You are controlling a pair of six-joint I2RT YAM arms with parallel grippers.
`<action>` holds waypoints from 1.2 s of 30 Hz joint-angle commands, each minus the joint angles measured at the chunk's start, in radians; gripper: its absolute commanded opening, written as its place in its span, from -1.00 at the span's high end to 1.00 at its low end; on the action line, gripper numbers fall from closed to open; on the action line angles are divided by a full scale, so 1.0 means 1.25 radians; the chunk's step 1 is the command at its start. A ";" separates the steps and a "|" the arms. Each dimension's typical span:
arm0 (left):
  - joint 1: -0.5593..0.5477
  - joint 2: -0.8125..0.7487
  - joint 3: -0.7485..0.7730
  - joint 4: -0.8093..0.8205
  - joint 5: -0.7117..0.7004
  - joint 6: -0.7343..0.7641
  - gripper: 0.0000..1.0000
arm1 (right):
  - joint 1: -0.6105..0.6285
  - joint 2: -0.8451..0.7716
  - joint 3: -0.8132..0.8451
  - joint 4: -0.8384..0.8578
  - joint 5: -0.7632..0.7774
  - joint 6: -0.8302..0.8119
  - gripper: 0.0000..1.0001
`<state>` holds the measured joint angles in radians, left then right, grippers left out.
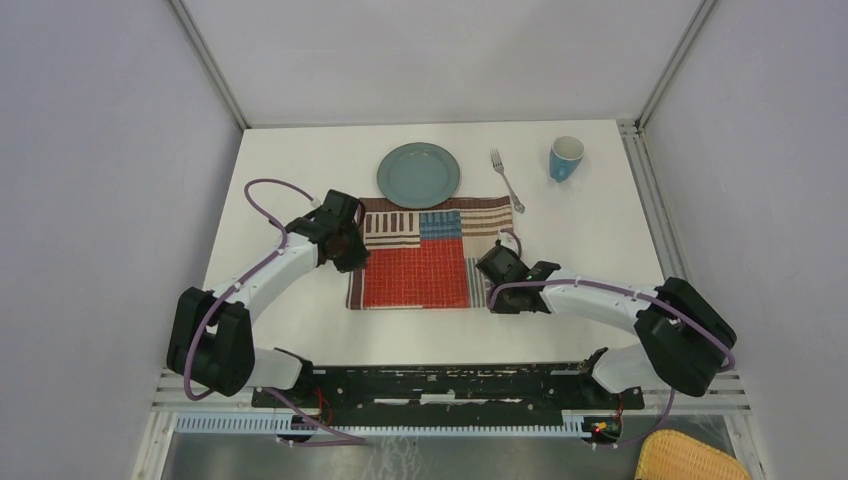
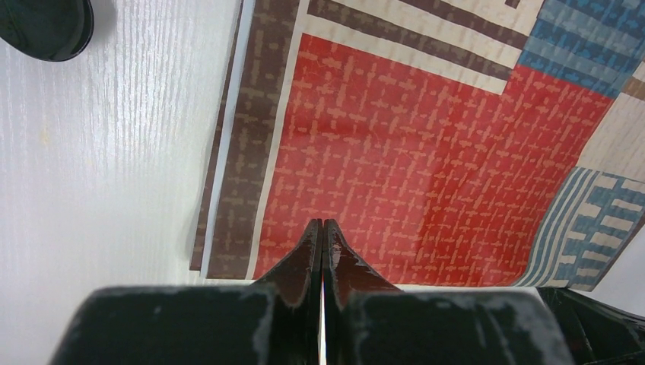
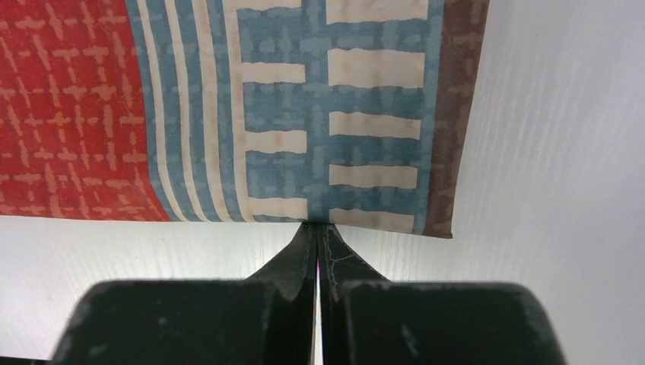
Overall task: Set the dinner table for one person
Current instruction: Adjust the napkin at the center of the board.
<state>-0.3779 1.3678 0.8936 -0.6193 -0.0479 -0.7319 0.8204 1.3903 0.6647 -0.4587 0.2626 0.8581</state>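
Note:
The dinner table (image 1: pixel 300 170) is a white top with a striped patchwork placemat (image 1: pixel 415 270) lying flat at its middle. Behind the mat are a grey-green plate (image 1: pixel 419 174), a fork (image 1: pixel 507 180) and a blue cup (image 1: pixel 565 158). My left gripper (image 1: pixel 345 245) is at the mat's left edge. In the left wrist view its shut tips (image 2: pixel 322 222) sit over the mat's red patch (image 2: pixel 426 152), with nothing between them. My right gripper (image 1: pixel 497 270) is at the mat's right side, shut. Its tips (image 3: pixel 318 223) meet the edge of the blue-striped patch (image 3: pixel 304 114).
Metal rails (image 1: pixel 640 190) run along the table's right side and near edge, and grey walls close in the left, back and right. A wicker basket (image 1: pixel 690 455) sits below the table's near right corner. Bare white tabletop (image 3: pixel 555 152) lies right of the mat.

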 commanded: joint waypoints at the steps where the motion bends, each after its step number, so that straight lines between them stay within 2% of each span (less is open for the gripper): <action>1: -0.004 -0.014 0.014 0.001 -0.010 0.039 0.96 | -0.023 0.049 -0.011 0.016 0.022 -0.030 1.00; 13: -0.003 -0.008 0.025 -0.002 -0.016 0.044 0.96 | -0.040 0.061 0.015 0.007 0.012 -0.053 1.00; 18: -0.004 -0.004 0.026 -0.003 -0.019 0.043 0.96 | -0.040 -0.002 0.023 -0.031 0.016 -0.046 0.95; 25: -0.004 -0.002 0.036 -0.001 -0.020 0.045 0.96 | -0.039 -0.104 0.055 -0.115 -0.002 -0.037 0.75; 29: -0.004 0.000 0.042 -0.001 -0.026 0.049 0.96 | -0.037 -0.198 0.096 -0.174 0.060 -0.045 0.68; 32: -0.004 0.013 0.042 0.007 -0.018 0.045 0.96 | -0.048 -0.199 0.135 -0.185 0.112 -0.080 0.80; 34: -0.004 0.021 0.037 0.019 -0.009 0.042 0.96 | -0.067 -0.163 0.145 -0.165 0.095 -0.092 0.96; 36: -0.003 0.029 0.033 0.028 0.001 0.040 0.96 | -0.075 -0.124 0.140 -0.132 0.075 -0.096 1.00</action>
<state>-0.3775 1.3838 0.9096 -0.6228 -0.0521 -0.7307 0.7513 1.1645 0.8169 -0.6594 0.3313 0.7731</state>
